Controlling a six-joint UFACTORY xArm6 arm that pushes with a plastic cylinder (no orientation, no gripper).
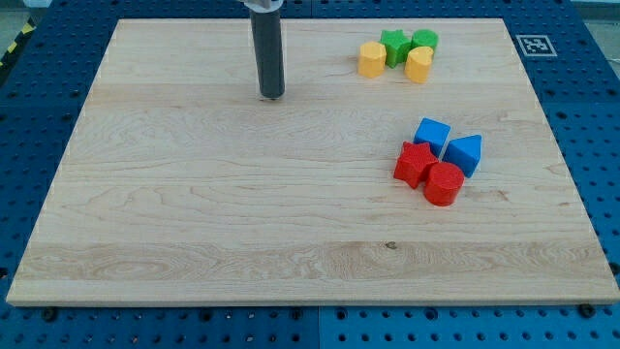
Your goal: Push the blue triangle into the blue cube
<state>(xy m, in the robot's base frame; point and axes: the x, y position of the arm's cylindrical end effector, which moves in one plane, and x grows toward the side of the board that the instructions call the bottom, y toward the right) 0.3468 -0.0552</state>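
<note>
The blue cube point(432, 134) sits at the view's right, with the blue triangle point(466, 153) just to its lower right, touching or nearly touching it. A red star point(415, 163) and a red cylinder point(444, 183) crowd against them from below. My tip point(272, 95) rests on the wooden board point(242, 213) near the view's top, left of centre, far to the left of the blue blocks and touching no block.
Near the view's top right stands a cluster: a yellow hexagon-like block point(371, 59), a green star point(394, 45), a green block point(424, 41) and a yellow heart point(418, 64). A marker tag point(532, 45) lies beyond the board's top right corner.
</note>
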